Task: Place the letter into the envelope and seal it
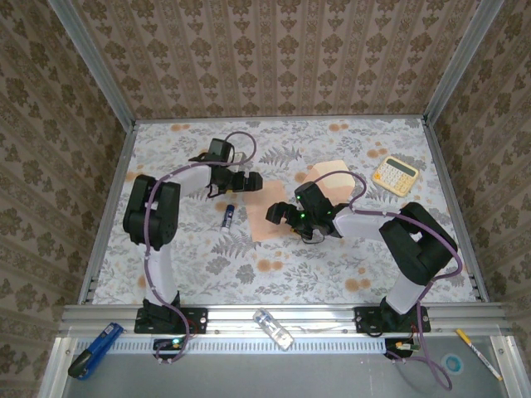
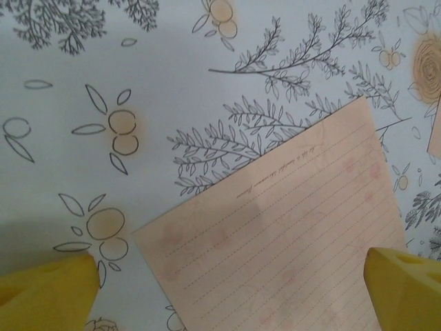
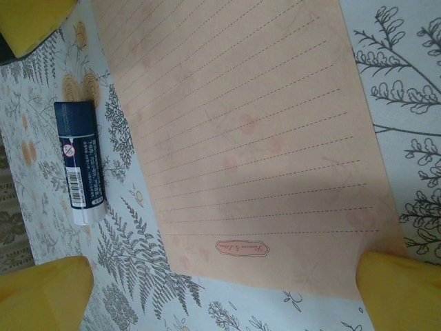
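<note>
Jaws spread wide, the left gripper (image 2: 227,286) and right gripper (image 3: 224,286) hover over the letter (image 1: 264,228), flat at mid-table (image 1: 373,249). The envelope (image 1: 329,172) lies just beyond, toward the far right corner. Pinch one letter edge cleanly, clear of the glue stick (image 3: 79,162).

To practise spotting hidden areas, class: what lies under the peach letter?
The letter lies flat on the floral table cover, which shows past its edges. The glue stick lies beside it, not under. Whatever the sheet covers is hidden.
</note>
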You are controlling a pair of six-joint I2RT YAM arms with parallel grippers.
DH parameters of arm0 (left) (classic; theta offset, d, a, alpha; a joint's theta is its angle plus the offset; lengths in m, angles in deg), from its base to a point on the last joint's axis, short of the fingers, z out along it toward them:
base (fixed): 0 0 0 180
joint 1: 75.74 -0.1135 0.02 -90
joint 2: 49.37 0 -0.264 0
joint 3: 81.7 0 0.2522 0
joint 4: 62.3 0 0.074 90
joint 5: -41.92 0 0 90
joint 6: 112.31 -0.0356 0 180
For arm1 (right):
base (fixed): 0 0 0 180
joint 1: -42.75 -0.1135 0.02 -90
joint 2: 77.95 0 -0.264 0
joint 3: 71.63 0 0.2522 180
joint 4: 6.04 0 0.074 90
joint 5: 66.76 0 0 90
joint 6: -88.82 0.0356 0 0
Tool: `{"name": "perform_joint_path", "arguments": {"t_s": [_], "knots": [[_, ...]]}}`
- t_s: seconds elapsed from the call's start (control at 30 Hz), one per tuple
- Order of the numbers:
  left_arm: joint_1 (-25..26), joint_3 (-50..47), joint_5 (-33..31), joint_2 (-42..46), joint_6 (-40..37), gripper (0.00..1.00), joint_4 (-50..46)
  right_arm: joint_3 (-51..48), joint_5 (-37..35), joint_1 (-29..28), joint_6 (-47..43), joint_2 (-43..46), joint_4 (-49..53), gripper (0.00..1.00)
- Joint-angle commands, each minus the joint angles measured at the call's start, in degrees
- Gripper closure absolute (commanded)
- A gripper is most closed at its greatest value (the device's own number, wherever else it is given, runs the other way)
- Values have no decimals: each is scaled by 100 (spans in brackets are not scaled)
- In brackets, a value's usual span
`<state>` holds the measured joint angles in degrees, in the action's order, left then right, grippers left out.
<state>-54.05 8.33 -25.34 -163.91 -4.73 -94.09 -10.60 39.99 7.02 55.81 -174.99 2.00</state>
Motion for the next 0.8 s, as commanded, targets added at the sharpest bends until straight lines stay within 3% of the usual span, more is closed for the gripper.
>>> {"name": "perform_joint_path", "arguments": {"t_s": [0.0, 0.4, 0.77], "knots": [[36, 236, 120, -184, -91, 1, -45, 91, -102, 26, -48, -109, 326, 0], [221, 268, 375, -249, -136, 1, -222, 15, -146, 38, -48, -44, 325, 0], [219, 381, 807, -41, -788, 1, -888, -24, -146, 57, -57, -21, 308, 0]]}}
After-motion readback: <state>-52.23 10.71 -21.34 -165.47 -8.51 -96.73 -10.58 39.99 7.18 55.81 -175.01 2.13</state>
